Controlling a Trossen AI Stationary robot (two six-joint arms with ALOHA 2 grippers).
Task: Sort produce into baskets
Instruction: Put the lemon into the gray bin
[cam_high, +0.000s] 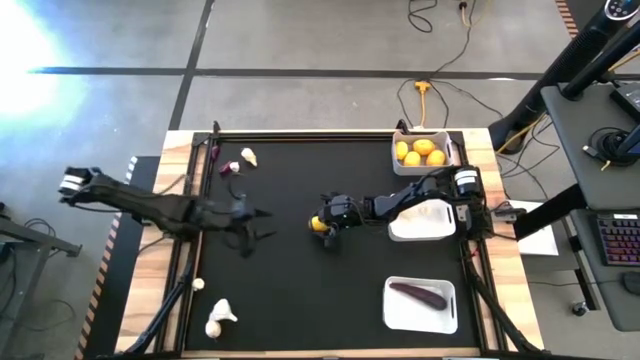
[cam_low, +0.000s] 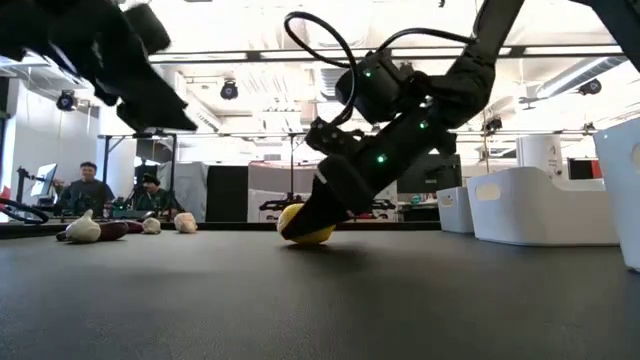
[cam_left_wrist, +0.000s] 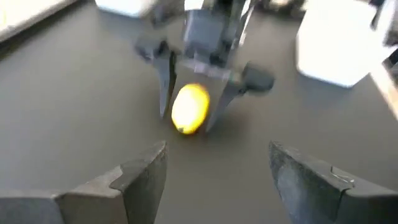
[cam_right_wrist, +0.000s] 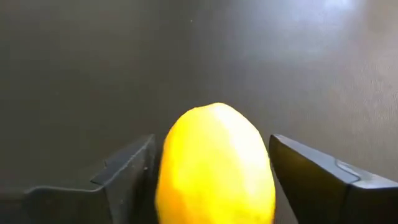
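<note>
A yellow lemon (cam_high: 319, 226) lies on the black mat at the table's middle, and my right gripper (cam_right_wrist: 211, 180) has closed around it. In the low view the lemon (cam_low: 305, 228) rests on the mat under that gripper (cam_low: 320, 215). Left of it, my left gripper (cam_high: 262, 225) hangs above the mat, open and empty, with its fingers pointed at the lemon (cam_left_wrist: 189, 109). Three white baskets stand on the right: the far one (cam_high: 398, 138) with lemons, the middle one (cam_high: 420, 228) partly under my right arm, the near one (cam_high: 392, 310) with an eggplant (cam_high: 418, 294). My right gripper has the lemon between its two fingers, one on each of its opposite sides (cam_right_wrist: 168, 180). The fingers come slanting down from the table's right side. The lemon's underside rests on the mat.
Whitish garlic bulbs lie at the far left (cam_high: 248, 157) and near left (cam_high: 220, 315), with a small one (cam_high: 198, 284) between. A purple bit (cam_high: 228, 168) lies by the far bulb. The middle of the mat's near part is bare. People sit in the room beyond the table (cam_low: 88, 185).
</note>
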